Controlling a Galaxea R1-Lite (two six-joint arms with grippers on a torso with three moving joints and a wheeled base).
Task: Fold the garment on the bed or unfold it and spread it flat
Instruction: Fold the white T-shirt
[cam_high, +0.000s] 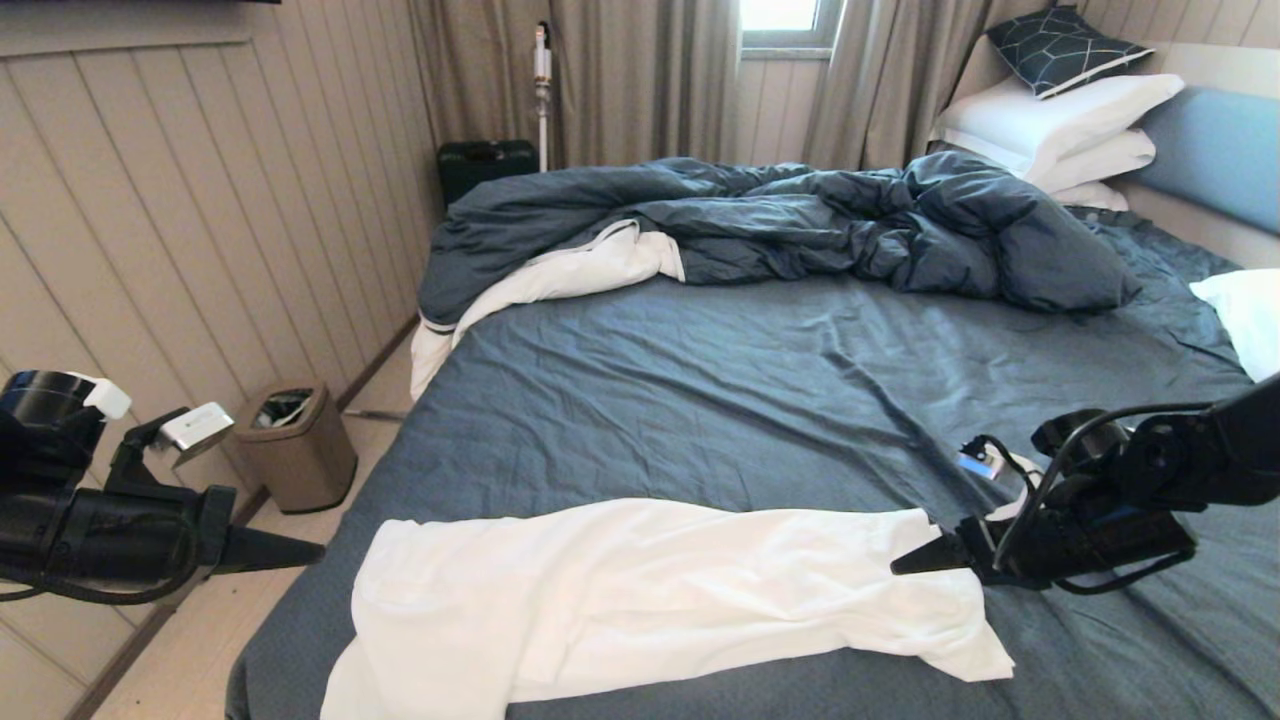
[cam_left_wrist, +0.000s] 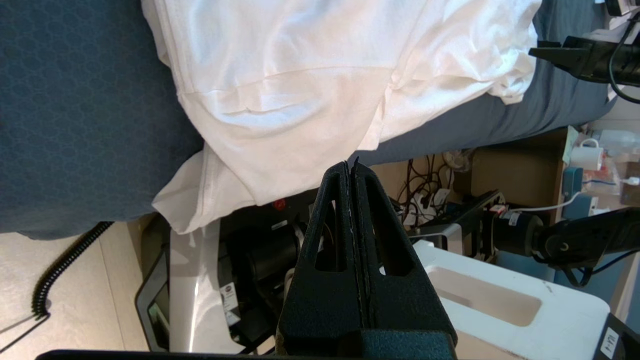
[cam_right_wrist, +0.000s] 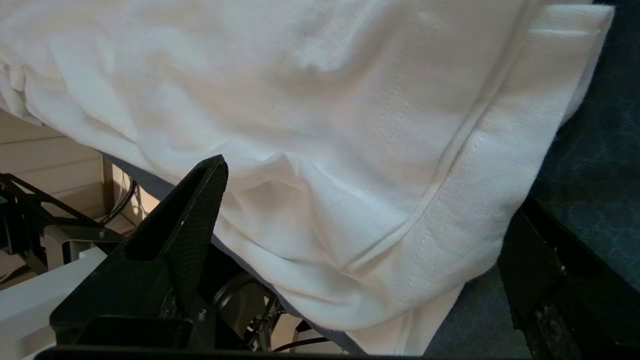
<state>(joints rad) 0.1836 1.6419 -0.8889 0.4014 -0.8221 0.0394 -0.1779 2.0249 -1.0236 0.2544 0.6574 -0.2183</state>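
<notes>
A white garment (cam_high: 660, 590) lies folded into a long strip along the near edge of the bed (cam_high: 750, 400), its left end drooping over the side. My right gripper (cam_high: 915, 560) is at the strip's right end and is open. In the right wrist view its fingers (cam_right_wrist: 200, 210) stand wide apart on either side of the hemmed end of the garment (cam_right_wrist: 325, 100), without pinching it. My left gripper (cam_high: 318, 551) hovers off the bed's left side over the floor. It is shut with nothing in it (cam_left_wrist: 350, 167), and the garment (cam_left_wrist: 325, 75) lies just beyond its tip.
A rumpled dark duvet (cam_high: 800, 220) fills the far half of the bed, with white pillows (cam_high: 1060, 120) at the far right. A brown waste bin (cam_high: 295, 445) stands on the floor by the panelled wall on the left. A black case (cam_high: 485, 165) sits in the far corner.
</notes>
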